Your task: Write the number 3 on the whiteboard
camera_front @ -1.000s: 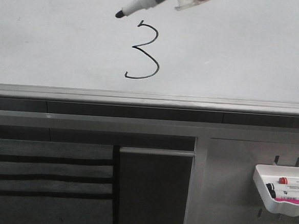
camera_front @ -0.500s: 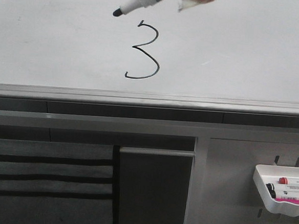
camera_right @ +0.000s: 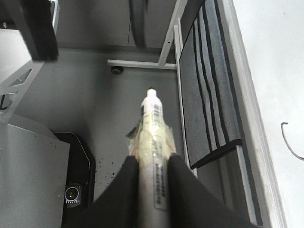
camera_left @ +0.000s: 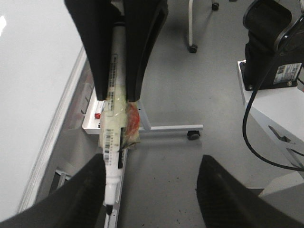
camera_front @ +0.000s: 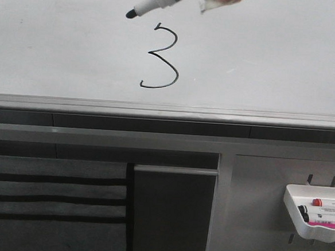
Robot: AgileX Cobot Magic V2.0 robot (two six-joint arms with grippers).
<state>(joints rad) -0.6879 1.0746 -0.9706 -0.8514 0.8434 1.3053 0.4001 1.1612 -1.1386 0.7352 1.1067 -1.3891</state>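
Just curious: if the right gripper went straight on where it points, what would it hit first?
Likely the grey floor near the stand's white foot bar; the right gripper and its marker point alongside the whiteboard, not into it. Depth is unclear.

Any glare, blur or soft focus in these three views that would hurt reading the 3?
Front view: even light, no glare over the number 3 on the whiteboard; marker slightly soft. Left wrist view: left gripper fingers blurred up close. Right wrist view: whiteboard washed out, only a fragment of the stroke visible at the edge.
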